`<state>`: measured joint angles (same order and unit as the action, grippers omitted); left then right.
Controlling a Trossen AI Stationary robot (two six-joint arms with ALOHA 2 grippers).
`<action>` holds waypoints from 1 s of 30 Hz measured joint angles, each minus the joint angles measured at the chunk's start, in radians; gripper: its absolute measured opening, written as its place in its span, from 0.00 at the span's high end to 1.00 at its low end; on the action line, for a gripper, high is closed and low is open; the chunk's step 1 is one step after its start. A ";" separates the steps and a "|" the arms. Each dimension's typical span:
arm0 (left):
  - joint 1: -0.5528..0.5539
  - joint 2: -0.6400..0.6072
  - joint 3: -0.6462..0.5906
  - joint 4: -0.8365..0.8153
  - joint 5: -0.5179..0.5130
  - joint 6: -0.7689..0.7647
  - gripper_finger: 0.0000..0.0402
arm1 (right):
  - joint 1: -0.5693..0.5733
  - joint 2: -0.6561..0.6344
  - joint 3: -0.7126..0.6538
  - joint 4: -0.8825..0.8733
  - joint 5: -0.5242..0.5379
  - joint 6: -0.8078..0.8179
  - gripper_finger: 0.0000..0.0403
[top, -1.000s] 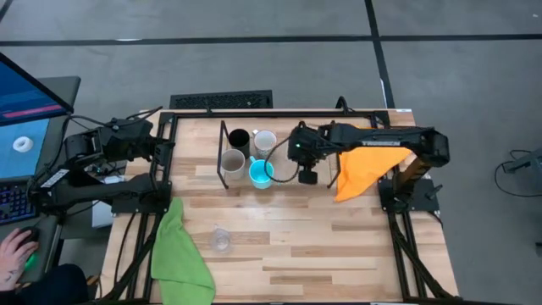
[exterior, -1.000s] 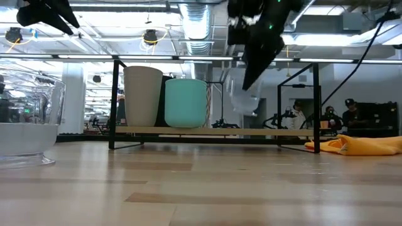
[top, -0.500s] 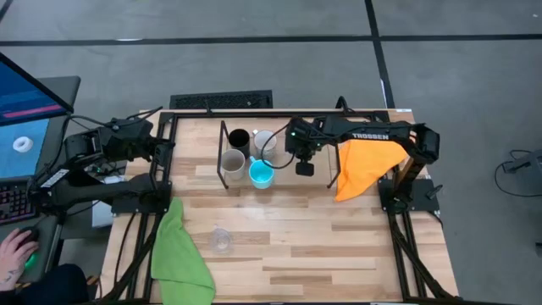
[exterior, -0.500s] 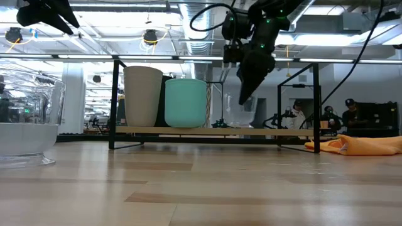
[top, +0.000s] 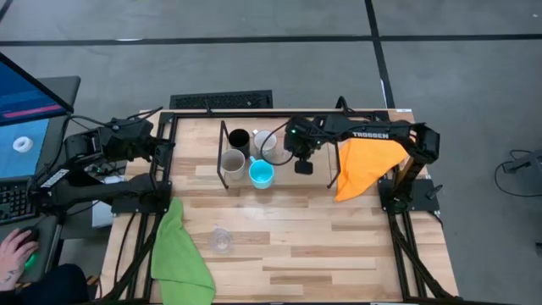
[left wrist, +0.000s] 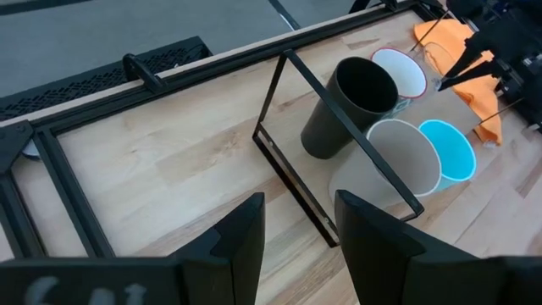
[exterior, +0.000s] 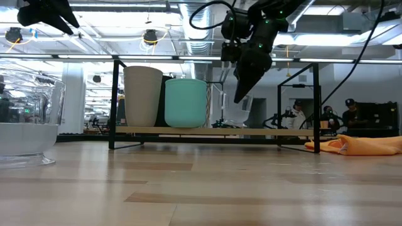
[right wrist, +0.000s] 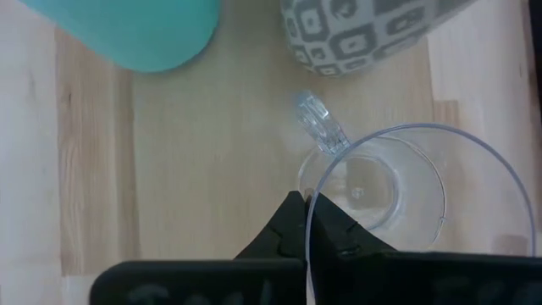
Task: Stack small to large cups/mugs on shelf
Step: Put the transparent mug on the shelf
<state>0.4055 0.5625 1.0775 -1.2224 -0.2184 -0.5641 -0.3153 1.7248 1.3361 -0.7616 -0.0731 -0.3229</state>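
Observation:
The shelf (exterior: 213,131) holds the black mug (top: 239,138), the grey-beige mug (top: 233,161), the light blue mug (top: 261,174) and the white mug (top: 264,141), which has a grey pattern (right wrist: 364,30). My right gripper (right wrist: 310,227) is above the shelf's right part, shut on a clear glass cup (right wrist: 381,191) beside the white mug. A second glass cup (top: 221,240) stands on the table near the front. My left gripper (left wrist: 296,229) is open and empty at the table's far left. My right gripper pinches the glass cup's rim (right wrist: 310,199), close to its handle (right wrist: 320,123), with one finger inside the cup and one outside. The fingers come from above, pointing down. The cup stands upright, its base on the shelf's wooden board (right wrist: 212,169).
A green cloth (top: 178,254) lies at the table's near left and an orange cloth (top: 364,165) at the right. A black outer frame (top: 279,112) runs round the table. People show in the room behind (exterior: 348,113). A person's hand (top: 15,254) is at the far left.
My right gripper has gone toward the table's far left and down with the glass cup. The cup hung clear and tilted above the shelf. It now stands upright on the shelf board next to the white mug.

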 joint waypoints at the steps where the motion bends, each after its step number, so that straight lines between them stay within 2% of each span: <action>1: 0.000 0.000 0.000 0.000 0.000 0.003 0.66 | -0.002 0.000 0.000 0.000 -0.001 0.001 0.97; 21: 0.000 0.000 0.000 0.000 -0.003 0.004 0.66 | -0.004 0.000 0.000 0.014 -0.006 0.034 0.93; 30: 0.000 0.000 0.000 0.000 -0.003 0.003 0.66 | -0.004 0.000 0.000 0.028 -0.004 0.035 0.81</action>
<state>0.4053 0.5625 1.0775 -1.2221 -0.2218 -0.5606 -0.3195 1.7245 1.3361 -0.7337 -0.0769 -0.2880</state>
